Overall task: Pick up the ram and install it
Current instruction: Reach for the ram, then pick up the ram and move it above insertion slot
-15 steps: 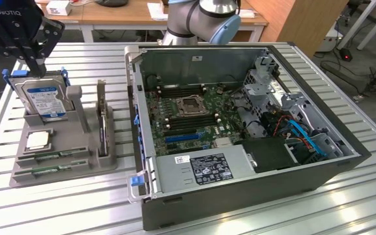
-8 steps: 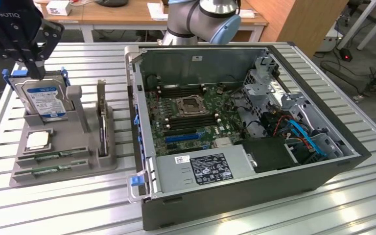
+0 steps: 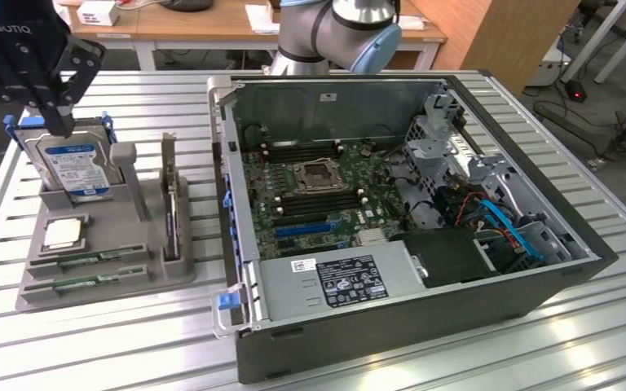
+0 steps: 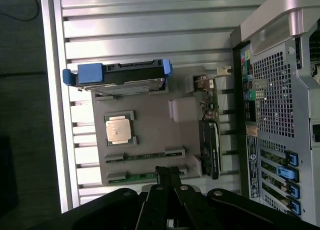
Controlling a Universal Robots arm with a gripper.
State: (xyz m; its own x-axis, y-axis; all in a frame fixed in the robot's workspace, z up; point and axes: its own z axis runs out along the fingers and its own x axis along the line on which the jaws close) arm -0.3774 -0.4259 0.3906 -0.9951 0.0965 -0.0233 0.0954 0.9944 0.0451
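Exterior view: we see the slatted table (image 3: 574, 342) carrying an open computer case (image 3: 400, 326), laid on its side with the panel off so that, we judge, the motherboard (image 3: 313, 187) faces up for work from above. Behind the case stands the arm (image 3: 346, 28). Towards the exterior view's left, a grey parts tray (image 3: 117, 292) keeps each component in its own recess, apparently so that each sits at a known spot with room for fingers on either side. The hard drive (image 3: 74, 167) stands upright at the tray's back. The expansion card (image 3: 169, 204) sits on edge along the side nearer the case, and the processor (image 3: 63, 234) lies flat in the middle. The ram (image 3: 95, 279) rests on its long edge in the slot nearest the tray's front rim, with a second stick (image 3: 101, 259) just beside it in the parallel slot. Neither stick has left the tray. The gripper (image 3: 59, 122) hangs raised above the tray, crossing the hard drive's top in this view. In the wrist view the gripper (image 4: 168, 172) has its two fingers pressed together, holding nothing. Their tips line up over the ram (image 4: 135, 178), towards its end nearer the case. We judge them above it, not touching.
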